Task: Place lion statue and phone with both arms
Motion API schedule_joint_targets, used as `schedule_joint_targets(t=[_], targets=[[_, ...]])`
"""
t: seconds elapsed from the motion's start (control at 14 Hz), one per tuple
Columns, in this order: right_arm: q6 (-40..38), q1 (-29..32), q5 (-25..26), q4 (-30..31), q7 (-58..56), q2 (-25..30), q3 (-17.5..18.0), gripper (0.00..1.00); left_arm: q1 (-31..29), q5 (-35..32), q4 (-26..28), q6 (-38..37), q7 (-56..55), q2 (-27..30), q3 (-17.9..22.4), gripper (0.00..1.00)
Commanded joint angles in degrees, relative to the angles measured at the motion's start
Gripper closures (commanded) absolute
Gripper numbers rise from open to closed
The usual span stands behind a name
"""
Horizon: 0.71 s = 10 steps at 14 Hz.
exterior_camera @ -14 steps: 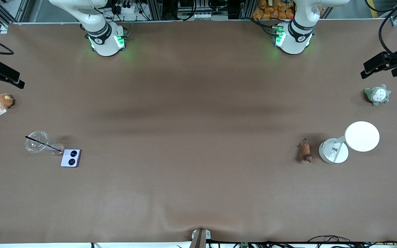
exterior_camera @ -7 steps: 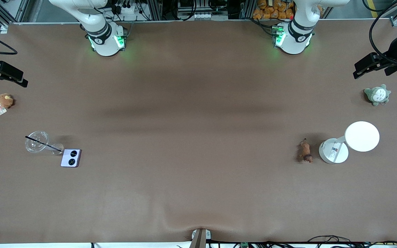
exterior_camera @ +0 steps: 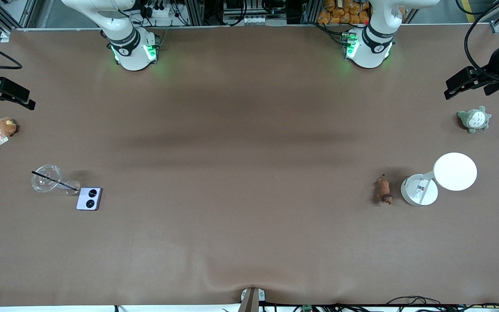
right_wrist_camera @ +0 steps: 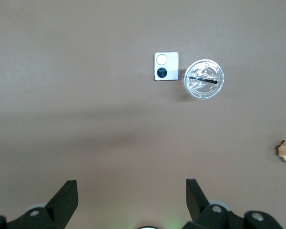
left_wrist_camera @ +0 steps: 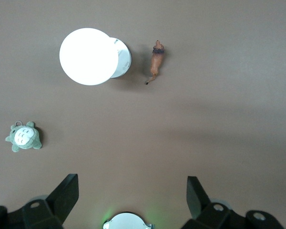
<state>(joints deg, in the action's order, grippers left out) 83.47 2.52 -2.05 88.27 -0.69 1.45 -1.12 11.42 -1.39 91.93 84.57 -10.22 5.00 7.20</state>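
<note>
Front view, you have the right pincer (exterior_camera: 26, 104) spread over the counter (exterior_camera: 241, 173) edge, the phone (exterior_camera: 89, 198) beside a clear cup (exterior_camera: 46, 178), the lion statue (exterior_camera: 383, 190) beside a white lamp (exterior_camera: 440, 178), the left pincer (exterior_camera: 451, 89) spread

- Both arms are glossy white, with rounded housings and a black ring band at the joint above each base.
- Each base glows green from small lights on its sides.
- The left gripper (exterior_camera: 451, 89) and the right gripper (exterior_camera: 26, 103) are matt black, with thick black cables looping off above them.
- In the wrist views the jaws are black, wedge-shaped, set wide apart, with small silver screws on the body just below them.
</note>
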Motion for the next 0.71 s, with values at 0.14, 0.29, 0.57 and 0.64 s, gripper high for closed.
schedule_joint_targets(t=[0.14, 0.29, 0.57, 0.64], targets=[[0.03, 0.03, 0.64, 1.38, 0.69, 1.36, -0.02, 0.0, 0.63, -1.24, -0.96, -0.72, 0.12, -0.17, 0.01, 0.0], [0.12, 0.38, 0.64, 1.29, 0.6, 1.27, -0.03, 0.0, 0.62, -1.24, -0.96, -0.72, 0.12, -0.17, -0.08, 0.0], [0.38, 0.03, 0.64, 1.38, 0.78, 1.27, -0.03, 0.0, 0.54, -1.24, -1.23, -0.81, 0.29, -0.08, -0.08, 0.0], [0.38, 0.03, 0.64, 1.47, 0.78, 1.27, -0.03, 0.0, 0.54, -1.24, -1.23, -0.81, 0.29, -0.08, -0.17, 0.0]])
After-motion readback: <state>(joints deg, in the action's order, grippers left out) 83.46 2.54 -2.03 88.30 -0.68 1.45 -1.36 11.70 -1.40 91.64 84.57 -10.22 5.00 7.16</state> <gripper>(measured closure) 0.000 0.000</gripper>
